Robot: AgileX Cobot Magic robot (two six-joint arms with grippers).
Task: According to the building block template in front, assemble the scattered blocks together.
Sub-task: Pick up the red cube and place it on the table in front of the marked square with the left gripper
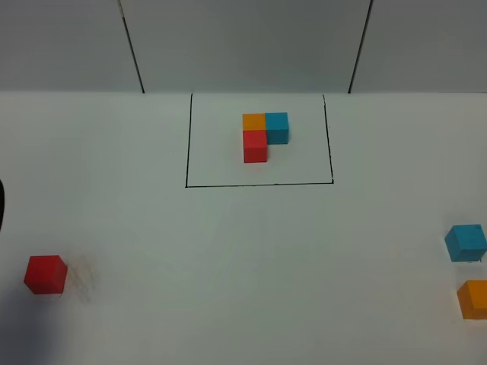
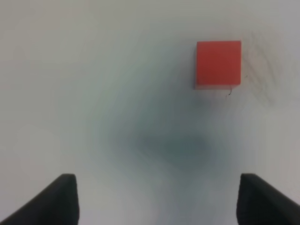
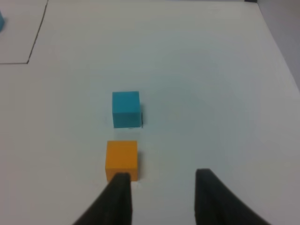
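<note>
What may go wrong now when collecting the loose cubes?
1. The loose matte orange cube sits to one side of the right claw, not inside its gap; descending might knock it.
2. The loose matte blue cube stands close by and may get bumped.
3. The loose matte red cube lies off-centre from the open left claw; a straight descent would likely miss.

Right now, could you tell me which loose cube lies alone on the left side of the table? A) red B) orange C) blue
A: the red cube sits alone at the left, while the blue cube and orange cube lie near each other at the right.
</note>
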